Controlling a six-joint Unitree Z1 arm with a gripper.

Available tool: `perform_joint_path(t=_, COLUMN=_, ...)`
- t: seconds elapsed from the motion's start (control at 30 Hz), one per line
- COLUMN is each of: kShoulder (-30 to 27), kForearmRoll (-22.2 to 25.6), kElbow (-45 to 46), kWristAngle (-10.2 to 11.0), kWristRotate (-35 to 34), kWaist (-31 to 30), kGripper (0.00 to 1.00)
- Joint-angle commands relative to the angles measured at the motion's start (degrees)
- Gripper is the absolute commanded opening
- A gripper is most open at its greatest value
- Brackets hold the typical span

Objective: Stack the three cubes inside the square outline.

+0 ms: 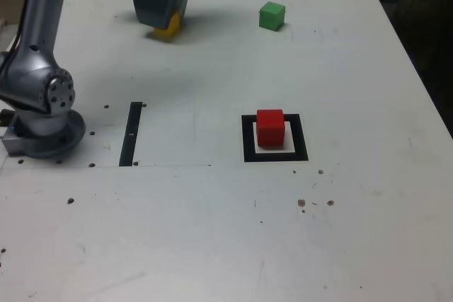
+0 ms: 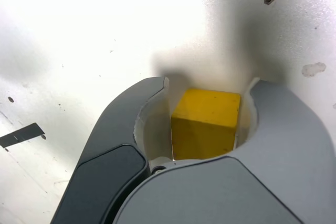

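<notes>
While the arm (image 1: 42, 19) stands at the left of the exterior view, its gripper (image 1: 168, 20) points down at the upper left, over the partly hidden yellow cube (image 1: 167, 30). The green cube (image 1: 272, 16) sits right of top centre on the table (image 1: 177, 231). Right of centre, the red cube (image 1: 270, 129) is within the square outline (image 1: 301, 137); 1 black strip (image 1: 131, 134) lies left of centre.

In the wrist view, the 2 fingers pinch the yellow cube, just below centre, their pale pads (image 2: 157, 129) against 2 opposite sides.
</notes>
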Motion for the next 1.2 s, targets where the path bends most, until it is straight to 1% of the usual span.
perform_joint_path(t=0.0, kShoulder=-0.1, kForearmRoll=0.1, kElbow=-0.1, kWristAngle=-0.1, kWristRotate=0.5, kWaist=0.1, kGripper=0.3)
perform_joint_path(t=0.37, kShoulder=-1.8, kForearmRoll=0.2, kElbow=0.0, kWristAngle=-0.1, kWristRotate=2.6, kWaist=-1.1, kGripper=0.3)
perform_joint_path(t=0.6, kShoulder=-3.4, kForearmRoll=0.2, kElbow=0.1, kWristAngle=-0.1, kWristRotate=6.0, kWaist=-2.8, kGripper=0.3)
perform_joint_path(t=0.9, kShoulder=-5.4, kForearmRoll=0.1, kElbow=1.7, kWristAngle=0.2, kWristRotate=8.4, kWaist=-6.3, kGripper=0.3)
perform_joint_path(t=1.17, kShoulder=-7.5, kForearmRoll=0.1, kElbow=2.6, kWristAngle=0.4, kWristRotate=10.1, kWaist=-10.9, kGripper=0.3)
